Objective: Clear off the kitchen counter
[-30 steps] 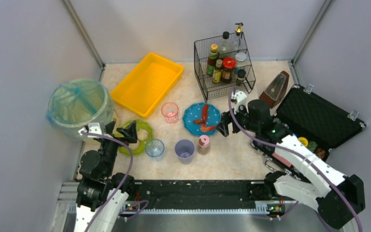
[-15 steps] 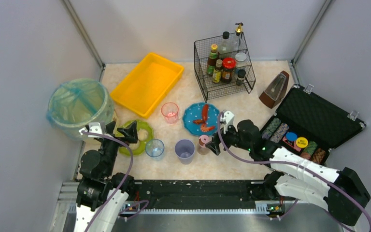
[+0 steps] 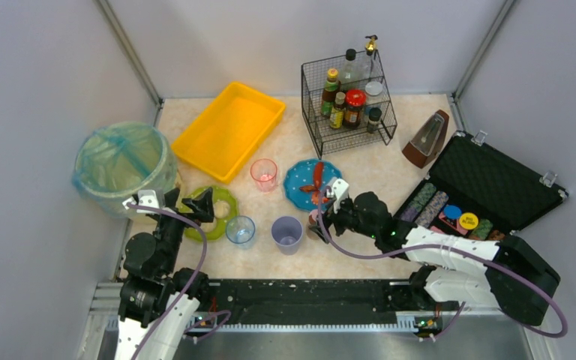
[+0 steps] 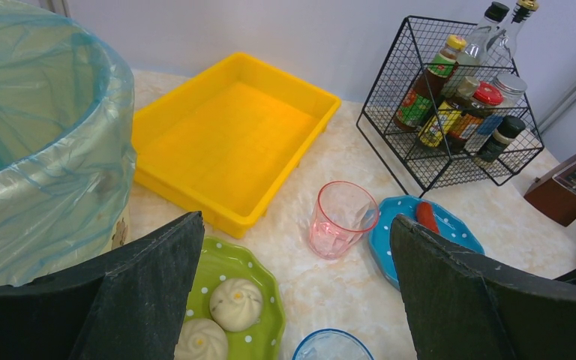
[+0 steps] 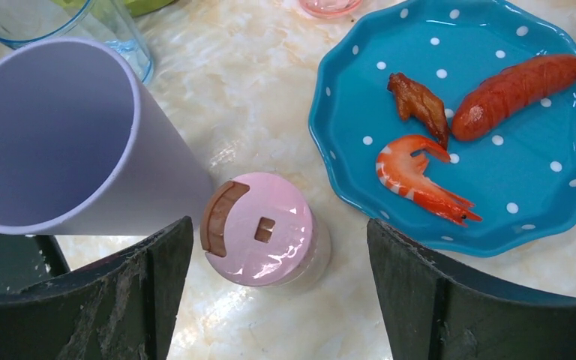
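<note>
The beige kitchen counter (image 3: 360,255) holds a pink-lidded shaker jar (image 5: 264,229), a purple cup (image 5: 60,142), a clear blue cup (image 3: 240,230), a pink cup (image 4: 343,217), a blue dotted plate (image 5: 525,172) with sausage, shrimp and a brown piece, and a green plate (image 4: 266,315) with two buns. My right gripper (image 5: 277,223) is open, low over the counter, with a finger on each side of the shaker jar and not touching it. My left gripper (image 4: 294,219) is open and empty above the green plate (image 3: 227,199).
A yellow tray (image 3: 229,129) lies at the back left. A bag-lined bin (image 3: 120,165) stands at the far left. A wire rack (image 3: 349,101) of bottles is at the back. A metronome (image 3: 426,139) and an open black case (image 3: 487,187) are on the right.
My right arm has moved left and down from beside the blue plate, so its open fingers now flank the shaker jar. The left arm has not moved.
</note>
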Action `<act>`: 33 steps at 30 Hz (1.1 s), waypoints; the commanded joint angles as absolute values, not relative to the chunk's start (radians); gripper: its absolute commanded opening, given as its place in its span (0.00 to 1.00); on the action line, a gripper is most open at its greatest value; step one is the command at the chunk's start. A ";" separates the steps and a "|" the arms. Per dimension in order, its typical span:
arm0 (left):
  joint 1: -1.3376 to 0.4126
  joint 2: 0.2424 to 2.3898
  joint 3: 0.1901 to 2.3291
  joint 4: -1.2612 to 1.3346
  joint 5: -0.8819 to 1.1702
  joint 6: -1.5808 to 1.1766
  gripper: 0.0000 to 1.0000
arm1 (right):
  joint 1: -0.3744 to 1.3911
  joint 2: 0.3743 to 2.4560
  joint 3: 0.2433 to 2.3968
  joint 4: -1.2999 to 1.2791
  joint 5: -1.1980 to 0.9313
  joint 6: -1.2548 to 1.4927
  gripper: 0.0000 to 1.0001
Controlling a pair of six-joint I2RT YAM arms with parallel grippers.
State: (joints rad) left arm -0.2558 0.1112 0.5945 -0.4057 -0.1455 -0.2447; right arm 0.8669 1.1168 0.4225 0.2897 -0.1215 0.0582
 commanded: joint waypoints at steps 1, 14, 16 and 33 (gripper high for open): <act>-0.248 0.111 0.613 -0.374 -0.130 -0.247 0.98 | 0.877 1.139 0.402 0.443 -0.085 0.040 0.82; -0.246 0.109 0.614 -0.373 -0.126 -0.247 0.98 | 0.878 1.217 0.423 0.430 -0.119 0.048 0.66; -0.247 0.109 0.615 -0.373 -0.126 -0.247 0.98 | 0.877 1.204 0.434 0.399 -0.110 0.045 0.59; -0.246 0.104 0.613 -0.373 -0.121 -0.249 0.98 | 0.756 1.076 0.773 -0.035 -0.003 0.027 0.32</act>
